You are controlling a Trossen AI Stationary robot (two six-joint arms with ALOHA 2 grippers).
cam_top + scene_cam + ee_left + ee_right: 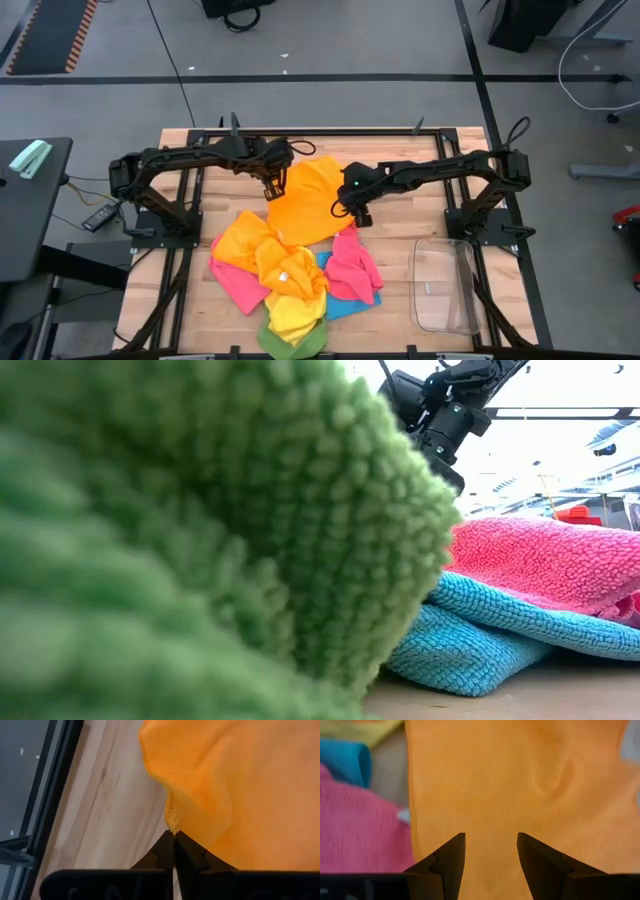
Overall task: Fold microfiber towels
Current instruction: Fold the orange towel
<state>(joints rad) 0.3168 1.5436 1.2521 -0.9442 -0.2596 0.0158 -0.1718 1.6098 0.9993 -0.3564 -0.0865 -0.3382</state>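
Towels heaped on a wooden table (400, 270), one orange towel (312, 203) pulled clear of the heap between two grippers.

The clear plastic bin (445, 285) sits well to the side of the heap, beyond the pink towel (353, 268), with no towel in it. The heap (285, 285) holds orange, pink, yellow, blue and green cloths; in the low view the green towel (190, 520) fills most of the frame and hides nearly everything behind it. The left gripper (174, 836) is at the orange towel's edge away from the bin, jaws pressed together on a pinch of its hem. The right gripper (491, 845) hovers over the same towel's bin-side edge, jaws spread with orange cloth showing between them.
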